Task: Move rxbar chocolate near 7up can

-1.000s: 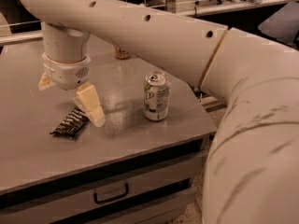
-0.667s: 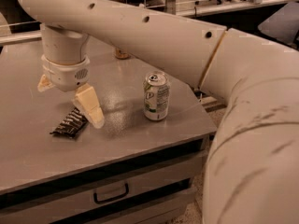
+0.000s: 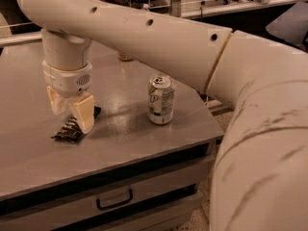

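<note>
The rxbar chocolate (image 3: 68, 130) is a dark wrapper lying flat on the grey table (image 3: 125, 143) at the front left. My gripper (image 3: 71, 120) hangs straight down over the bar's middle. Its two cream fingers (image 3: 84, 112) stand a little apart, one on each side of the bar, and partly hide it. The 7up can (image 3: 160, 99), white and green with a silver top, stands upright to the right of the gripper, about a can's height away from the bar.
A gold-brown can (image 3: 126, 57) stands at the table's back, mostly hidden behind my arm. The arm (image 3: 192, 47) spans the frame's top and right. Drawers with a handle (image 3: 114, 199) sit under the table's front edge.
The gripper has dropped lower, down towards the bar's middle. Its fingers stand closer together than before. The bar and the can have not moved.
</note>
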`<state>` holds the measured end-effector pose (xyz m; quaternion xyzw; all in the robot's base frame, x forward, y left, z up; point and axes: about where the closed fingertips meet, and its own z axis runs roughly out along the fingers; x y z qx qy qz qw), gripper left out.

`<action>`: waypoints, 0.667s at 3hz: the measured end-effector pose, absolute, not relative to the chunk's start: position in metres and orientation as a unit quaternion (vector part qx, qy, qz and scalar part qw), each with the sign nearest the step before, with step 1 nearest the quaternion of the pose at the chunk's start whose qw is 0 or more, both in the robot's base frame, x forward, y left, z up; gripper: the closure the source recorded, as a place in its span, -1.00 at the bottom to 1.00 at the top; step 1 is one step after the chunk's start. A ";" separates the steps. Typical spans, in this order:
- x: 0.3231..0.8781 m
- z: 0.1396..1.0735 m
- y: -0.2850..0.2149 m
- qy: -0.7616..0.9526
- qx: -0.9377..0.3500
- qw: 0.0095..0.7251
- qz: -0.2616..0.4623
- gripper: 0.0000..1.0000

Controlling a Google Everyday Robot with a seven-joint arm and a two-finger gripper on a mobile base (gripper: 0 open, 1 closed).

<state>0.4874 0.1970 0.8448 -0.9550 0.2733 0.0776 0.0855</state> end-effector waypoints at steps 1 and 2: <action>0.485 0.843 0.196 0.270 -0.956 0.084 0.080 0.25; 0.484 0.846 0.196 0.268 -0.956 0.090 0.084 0.71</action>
